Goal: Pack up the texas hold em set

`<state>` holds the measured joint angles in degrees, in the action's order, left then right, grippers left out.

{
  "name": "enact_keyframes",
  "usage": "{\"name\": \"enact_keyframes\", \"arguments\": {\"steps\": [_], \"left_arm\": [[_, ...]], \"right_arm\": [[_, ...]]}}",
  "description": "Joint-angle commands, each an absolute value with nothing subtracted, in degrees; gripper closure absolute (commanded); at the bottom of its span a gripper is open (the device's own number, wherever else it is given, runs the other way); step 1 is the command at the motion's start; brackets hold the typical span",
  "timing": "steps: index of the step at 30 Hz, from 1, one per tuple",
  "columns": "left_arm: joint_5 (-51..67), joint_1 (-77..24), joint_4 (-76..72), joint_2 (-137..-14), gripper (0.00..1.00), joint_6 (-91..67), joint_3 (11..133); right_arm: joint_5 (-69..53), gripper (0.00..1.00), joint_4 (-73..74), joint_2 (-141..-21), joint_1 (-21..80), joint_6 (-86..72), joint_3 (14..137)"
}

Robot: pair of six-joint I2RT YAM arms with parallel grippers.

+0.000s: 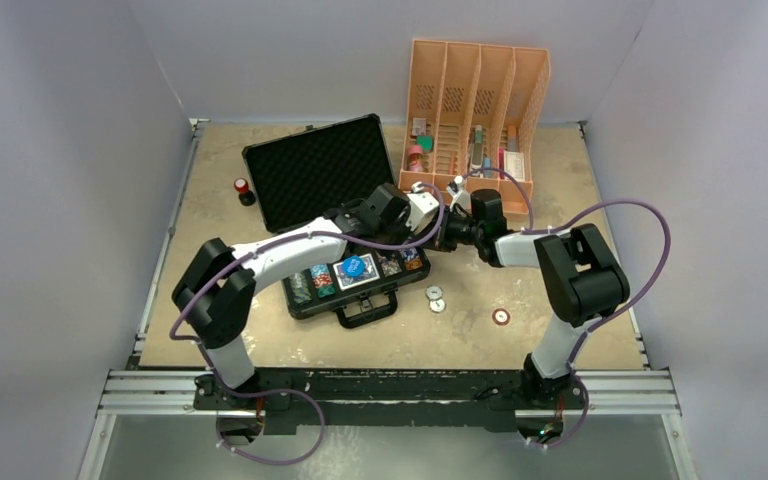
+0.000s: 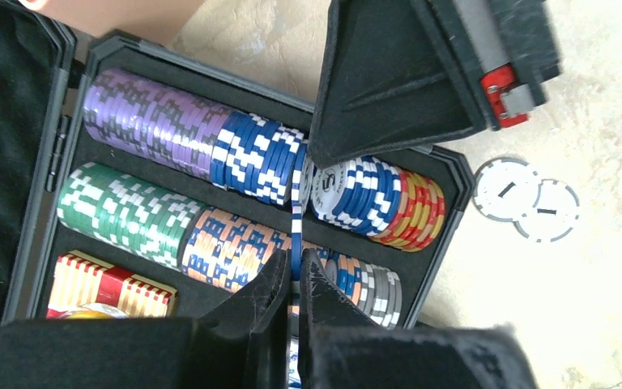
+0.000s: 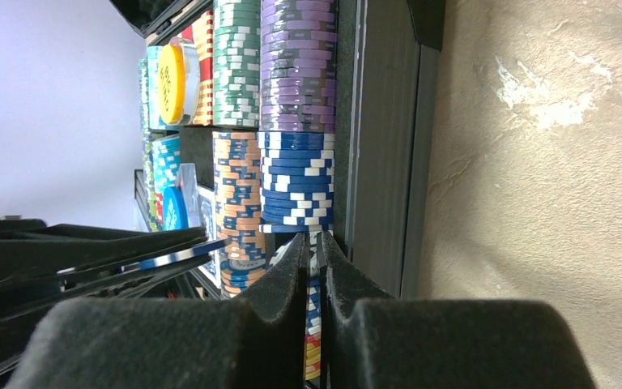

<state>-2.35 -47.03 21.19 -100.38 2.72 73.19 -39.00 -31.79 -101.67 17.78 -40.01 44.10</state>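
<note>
The black briefcase [image 1: 312, 172] lies open, and its base [image 2: 89, 57] holds rows of purple [image 2: 150, 117], blue [image 2: 255, 154], green [image 2: 121, 211] and orange-blue [image 2: 227, 247] poker chips. My left gripper [image 2: 294, 261] is shut on a blue-and-white chip [image 2: 296, 227], held edge-on over the middle rows. My right gripper [image 3: 314, 241] is shut, with its tips at the gap in the blue chip row [image 3: 296, 182]; it also shows in the left wrist view [image 2: 397, 81]. Two white poker chips [image 2: 506, 188] lie on the table right of the case. A card deck [image 2: 105, 284] sits in the case.
The orange slotted organizer [image 1: 475, 110] stands at the back right, just behind both grippers. A red-topped black cylinder [image 1: 243, 188] stands left of the lid. A small orange-ringed disc [image 1: 501, 317] lies on the table [image 1: 580, 180] near the right arm.
</note>
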Motion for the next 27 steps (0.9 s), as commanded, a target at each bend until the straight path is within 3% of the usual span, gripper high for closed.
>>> {"name": "enact_keyframes", "arguments": {"steps": [1,11,19,27], "left_arm": [[-0.60,-47.37,17.83,-95.95,1.00,3.32,72.86],[-0.01,-47.37,19.27,-101.42,1.00,2.53,75.02],[-5.49,-47.37,18.38,-104.14,0.90,0.84,75.97],[-6.05,-47.37,18.30,-101.84,0.71,0.30,75.94]], "right_arm": [[-35.07,0.92,-32.46,-101.21,18.02,-39.55,46.48],[-34.80,0.93,-31.63,-100.33,18.06,-39.44,46.10],[-34.49,0.84,-29.32,-97.89,18.05,-39.83,45.06],[-28.32,0.80,-23.63,-88.75,17.27,-40.76,42.25]]}}
